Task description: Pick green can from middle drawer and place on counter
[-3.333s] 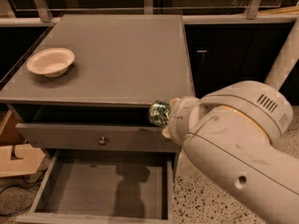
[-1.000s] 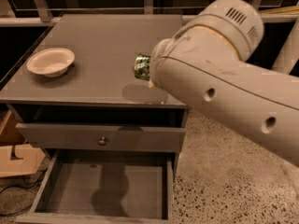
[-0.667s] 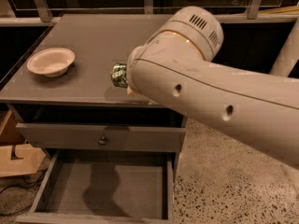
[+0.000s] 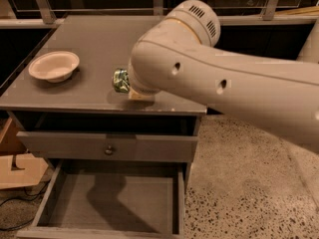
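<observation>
Green metal shows at the arm's tip: over the last 3 seconds the green can (image 4: 119, 80) has travelled leftward over the counter (image 4: 89, 39), from beside the front right corner to a spot near the middle. The cream bowl (image 4: 54, 66) now sits at its 9 o'clock, well apart. We read the gripper (image 4: 125, 83), largely hidden behind the wrist, as clamped on the can, which seems to hang just above the surface. The middle drawer (image 4: 114, 203) stands open at 6 o'clock. We judge that only lowering and release remain.
</observation>
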